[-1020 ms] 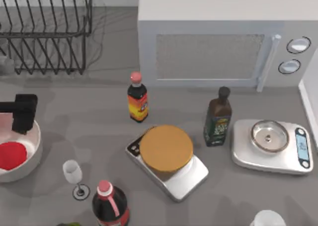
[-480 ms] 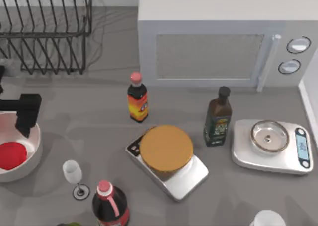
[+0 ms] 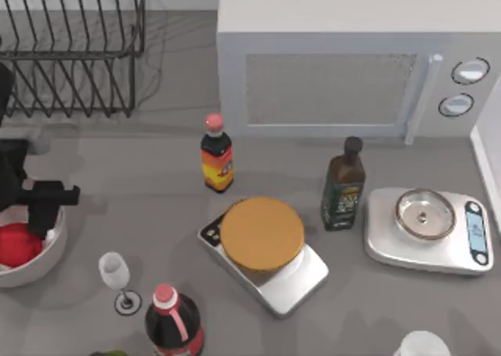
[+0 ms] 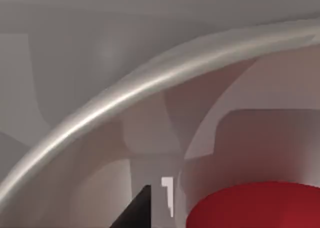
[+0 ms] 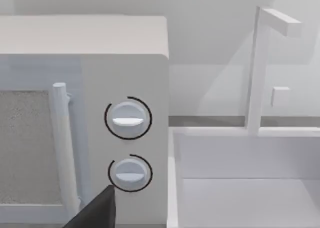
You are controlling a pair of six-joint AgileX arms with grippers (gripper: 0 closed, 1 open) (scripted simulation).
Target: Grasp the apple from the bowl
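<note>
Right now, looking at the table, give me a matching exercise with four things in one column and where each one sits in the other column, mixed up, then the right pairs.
Things:
1. apple
2. orange disc
3. wine glass
4. left gripper

Places:
A. on the flat scale in the middle of the table
B. over the bowl's right rim
C. inside the white bowl at the table's left edge
D. standing on the table between the bowl and the dark bottle with the pink cap

Pairs: 1-C, 2-A, 3-D, 4-B
</note>
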